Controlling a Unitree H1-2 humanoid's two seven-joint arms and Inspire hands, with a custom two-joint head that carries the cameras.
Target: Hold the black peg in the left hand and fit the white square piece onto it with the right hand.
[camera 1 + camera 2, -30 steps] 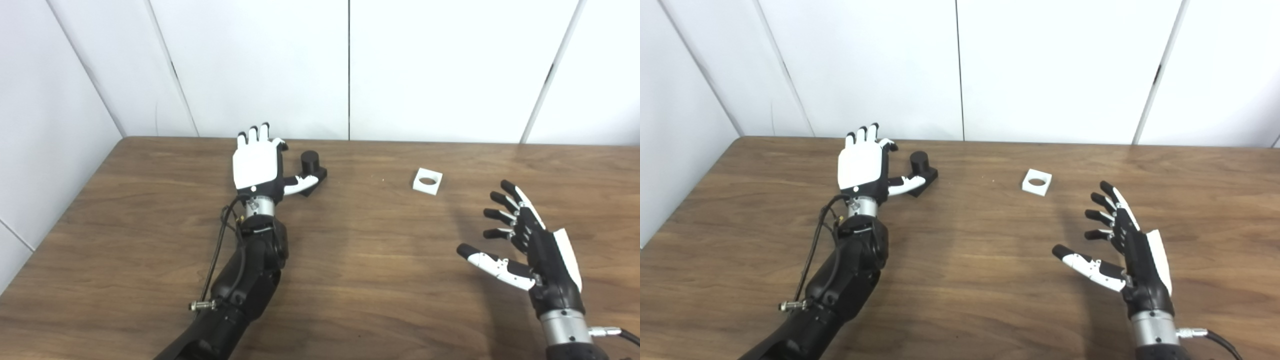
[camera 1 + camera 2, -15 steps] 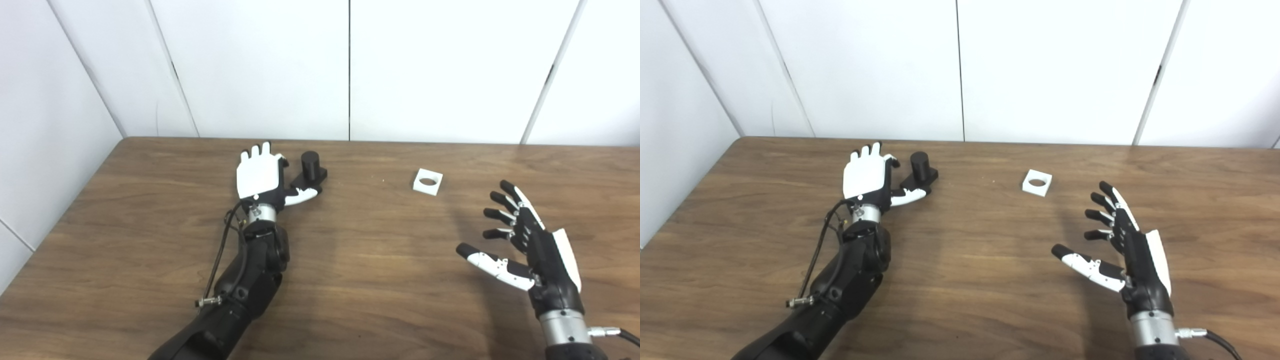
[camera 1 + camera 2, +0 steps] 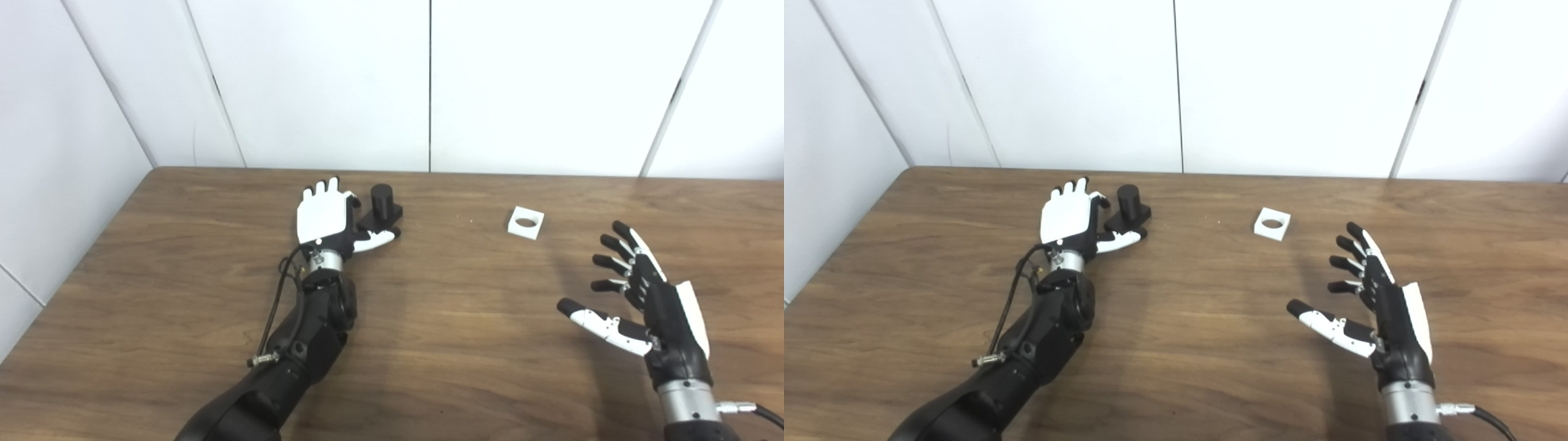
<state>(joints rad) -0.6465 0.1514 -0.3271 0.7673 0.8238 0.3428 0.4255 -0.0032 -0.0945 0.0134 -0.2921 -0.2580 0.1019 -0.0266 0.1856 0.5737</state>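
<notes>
1. Nearest you, the wooden table (image 3: 429, 343) fills the lower part of both views, its brown grain running left to right. You see no containers on it.
2. At the near right, your right hand (image 3: 643, 300) is raised just over the table, palm turned toward the left. Its fingers (image 3: 612, 245) are spread apart, the thumb reaches left, and it holds nothing. A cable leaves its wrist at the lower right edge.
3. At the near left, your left arm comes up from the bottom edge and stretches toward the far side, with a black cable looping beside the forearm.
4. Further out, your left hand (image 3: 327, 217) lies low over the table, white back facing up, fingers extended toward the far wall and not closed on anything. Its thumb (image 3: 376, 239) points right, across the near edge of the peg's base; you cannot tell if it touches.
5. The black peg (image 3: 381, 205) stands upright on its square black base, just right of your left hand, resting on the table and not gripped.
6. The white square piece (image 3: 525, 222) lies flat on the table, round hole facing up, well apart from both hands, right of the peg and beyond your right hand.
7. Farthest off, white wall panels (image 3: 429, 86) with thin vertical seams close the table at its far edge, and another white wall runs along the left side.
</notes>
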